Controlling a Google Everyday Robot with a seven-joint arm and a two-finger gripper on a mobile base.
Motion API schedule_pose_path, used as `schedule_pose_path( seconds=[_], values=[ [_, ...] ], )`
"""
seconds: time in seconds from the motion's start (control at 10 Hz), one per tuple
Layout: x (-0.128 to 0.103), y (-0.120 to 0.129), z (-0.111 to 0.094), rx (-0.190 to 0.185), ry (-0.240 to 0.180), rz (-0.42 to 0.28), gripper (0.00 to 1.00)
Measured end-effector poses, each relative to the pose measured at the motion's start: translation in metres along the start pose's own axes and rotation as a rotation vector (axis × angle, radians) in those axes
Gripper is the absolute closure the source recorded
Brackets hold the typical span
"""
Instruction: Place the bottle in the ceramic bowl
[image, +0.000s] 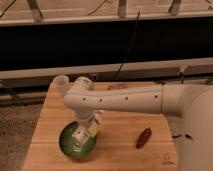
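Note:
The dark-green ceramic bowl sits on the wooden table at the front left. My gripper hangs over the bowl's right half, at the end of the white arm that reaches in from the right. A small whitish bottle with a pale label is at the gripper, tilted, low inside the bowl. I cannot tell whether the bottle rests on the bowl's bottom.
A translucent white cup stands at the table's back left corner. A dark red-brown object lies at the front right. A flat brownish item lies at the back edge. A dark wall with cables runs behind.

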Motion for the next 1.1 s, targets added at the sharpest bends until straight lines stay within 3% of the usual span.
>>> schedule_pose_path(
  seconds=[0.4,0.8,1.1],
  values=[
    [-0.0013,-0.0010,0.0016,0.003,-0.001,-0.024,0.64],
    [-0.0023,-0.0027,0.0026,0.004,0.000,-0.047,0.63],
    [-0.0030,-0.0038,0.0041,0.006,-0.002,-0.060,0.37]
  ],
)
